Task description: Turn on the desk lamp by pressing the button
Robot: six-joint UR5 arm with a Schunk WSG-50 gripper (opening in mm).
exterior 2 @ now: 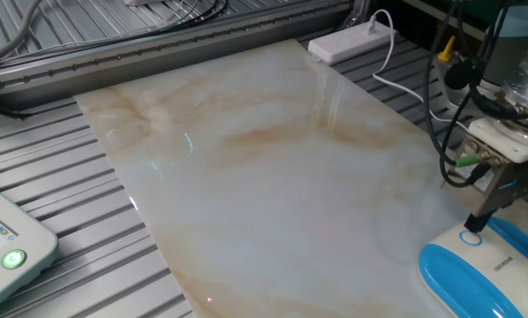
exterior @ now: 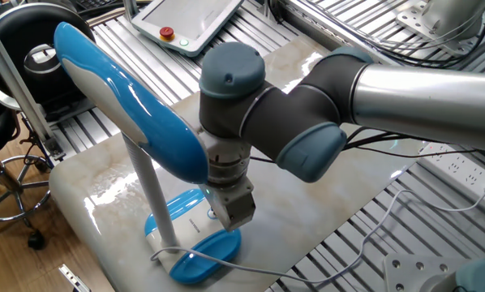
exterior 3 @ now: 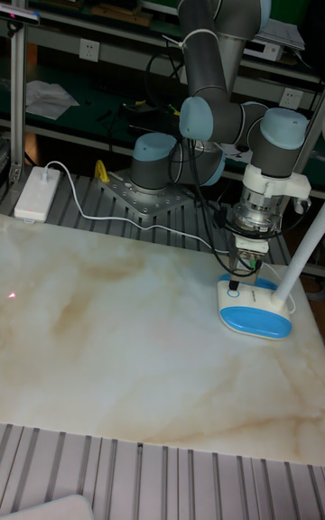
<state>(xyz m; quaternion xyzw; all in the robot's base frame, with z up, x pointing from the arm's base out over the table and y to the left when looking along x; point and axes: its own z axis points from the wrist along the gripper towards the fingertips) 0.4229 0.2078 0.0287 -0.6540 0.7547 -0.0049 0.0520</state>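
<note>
While the marble-patterned table [exterior 2: 246, 177] fills most of the other fixed view, the UR5 arm [exterior: 372, 89] reaches over it from the right side, its grey joints capped in blue, and bends down at the wrist toward one corner of the slab. The desk lamp [exterior: 137, 122] stands at that corner: its long blue-and-white head tilts up and away, a slim white stem [exterior: 149, 195] rises from the oval base [exterior 3: 255, 308], and a thin white cord [exterior: 291, 274] trails off the base across the table edge.

The gripper [exterior 2: 474, 228] points straight down over the near end of the base – in the other fixed view its dark tip sits right at the button [exterior 2: 471, 237], a small white disc with a blue ring, and looks to be touching or just above it; I cannot tell which. In the tall fixed view the tip likewise meets the white end of the base. The pincer stands nearly shut, and it has hold of nothing visible.

Off the slab, a white power strip [exterior 2: 352, 40] lies on the ribbed metal, and a pendant with a lit green button [exterior 2: 13, 260] sits at the other side – its red button [exterior: 167, 33] shows in the one fixed view.
</note>
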